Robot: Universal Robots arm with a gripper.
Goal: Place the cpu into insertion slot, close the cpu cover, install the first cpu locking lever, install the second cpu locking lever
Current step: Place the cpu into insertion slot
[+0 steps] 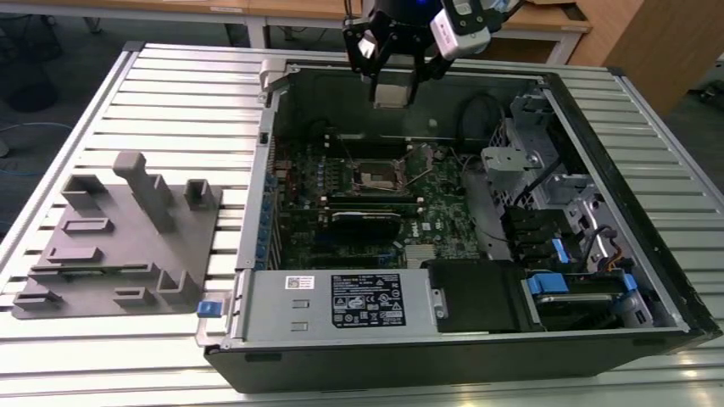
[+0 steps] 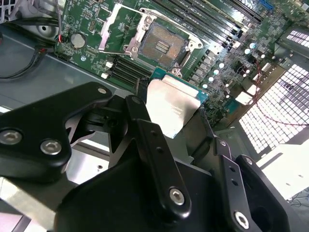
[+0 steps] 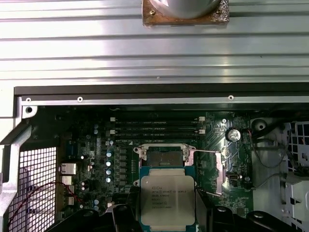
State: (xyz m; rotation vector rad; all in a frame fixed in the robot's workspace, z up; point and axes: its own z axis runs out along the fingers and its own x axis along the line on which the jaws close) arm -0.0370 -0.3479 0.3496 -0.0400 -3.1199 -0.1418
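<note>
The gripper [image 1: 391, 78] is clenched on the chip [image 1: 392, 95], holding it in the air over the open computer case [image 1: 256, 254], apart from the uncovered socket [image 1: 374, 175] near the middle of the green board [image 1: 447, 212].

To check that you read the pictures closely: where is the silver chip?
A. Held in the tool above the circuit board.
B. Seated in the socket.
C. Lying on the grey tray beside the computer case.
A: the tool grips the chip by its edges above the circuit board, and the socket lies bare.
</note>
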